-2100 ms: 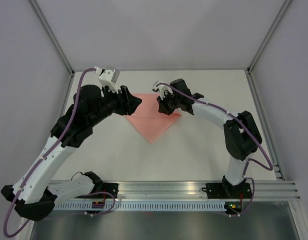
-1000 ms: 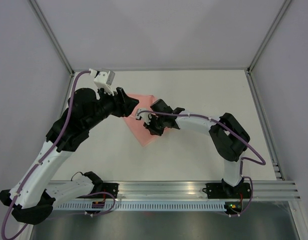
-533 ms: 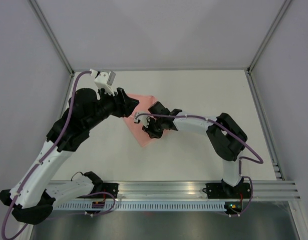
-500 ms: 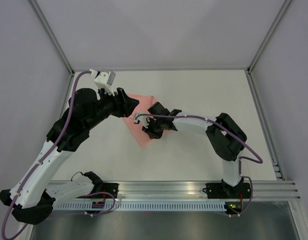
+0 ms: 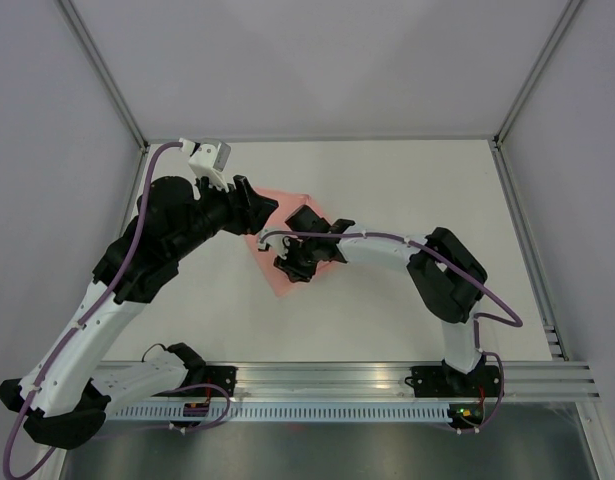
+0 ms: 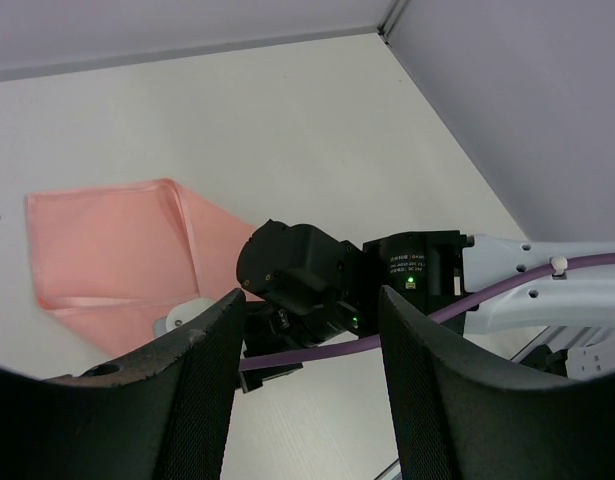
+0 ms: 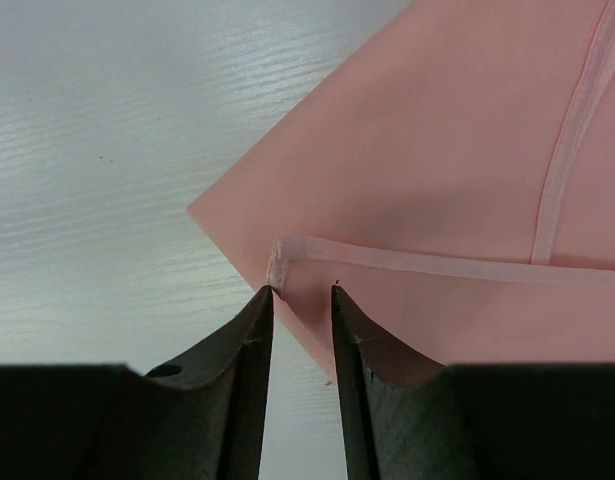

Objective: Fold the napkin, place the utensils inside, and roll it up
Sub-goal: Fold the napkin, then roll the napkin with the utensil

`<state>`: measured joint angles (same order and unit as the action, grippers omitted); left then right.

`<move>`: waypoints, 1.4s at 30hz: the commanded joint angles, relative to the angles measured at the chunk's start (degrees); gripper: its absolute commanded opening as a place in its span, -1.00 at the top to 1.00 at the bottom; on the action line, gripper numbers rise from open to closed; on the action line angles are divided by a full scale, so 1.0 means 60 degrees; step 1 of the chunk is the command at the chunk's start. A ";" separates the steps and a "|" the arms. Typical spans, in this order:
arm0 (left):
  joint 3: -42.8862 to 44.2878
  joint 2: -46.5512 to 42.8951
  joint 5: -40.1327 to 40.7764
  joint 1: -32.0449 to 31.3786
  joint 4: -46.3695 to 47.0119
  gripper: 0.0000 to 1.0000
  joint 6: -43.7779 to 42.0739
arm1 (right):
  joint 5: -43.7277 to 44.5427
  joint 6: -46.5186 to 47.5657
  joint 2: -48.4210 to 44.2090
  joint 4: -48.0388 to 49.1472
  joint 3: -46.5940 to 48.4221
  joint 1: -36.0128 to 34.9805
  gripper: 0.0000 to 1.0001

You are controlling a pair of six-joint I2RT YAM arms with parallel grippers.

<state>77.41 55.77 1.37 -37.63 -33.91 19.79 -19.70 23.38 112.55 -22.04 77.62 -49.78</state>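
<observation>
The salmon-pink napkin (image 5: pixel 274 274) lies folded on the white table (image 5: pixel 407 180), with a hemmed corner doubled over onto its lower layer (image 7: pixel 437 150). My right gripper (image 7: pixel 302 295) stands over the napkin's near-right edge. Its jaws are slightly apart, and the folded-over corner (image 7: pixel 278 262) lies just between their tips, touching the left one. In the top view the right gripper (image 5: pixel 285 267) covers the napkin's middle. My left gripper (image 6: pixel 307 400) hovers open above the napkin's far-left part (image 6: pixel 107 240), holding nothing. The utensils are out of view.
Grey walls and metal frame posts (image 5: pixel 117 95) enclose the table on three sides. The arms' mounting rail (image 5: pixel 327 385) runs along the near edge. The right arm's forearm (image 5: pixel 387 248) stretches low across the table's centre.
The right gripper has carried the napkin's right corner leftward and toward me, doubling the cloth over. Its jaws, shut a second ago, have parted. The left arm has barely moved.
</observation>
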 commanded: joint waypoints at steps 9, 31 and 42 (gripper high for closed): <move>0.0121 0.0256 -0.0110 0.0016 0.0173 -0.22 0.0115 | -0.1271 -0.0014 0.0504 -0.1042 0.1300 -0.0097 0.19; -0.0375 0.1895 0.0137 -0.0071 0.0641 -0.27 -0.0895 | -0.2384 -0.1493 -0.2922 -0.1321 -0.0236 0.4790 0.14; -0.2748 0.3858 0.2978 -0.2662 0.3012 -0.49 -0.3150 | -0.3044 -0.1757 -0.3846 -0.1644 -0.0866 0.7182 0.14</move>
<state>62.35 76.84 11.99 -49.80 -23.62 8.71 -34.74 13.76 92.60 -31.62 73.49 -7.77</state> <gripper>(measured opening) 0.746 0.430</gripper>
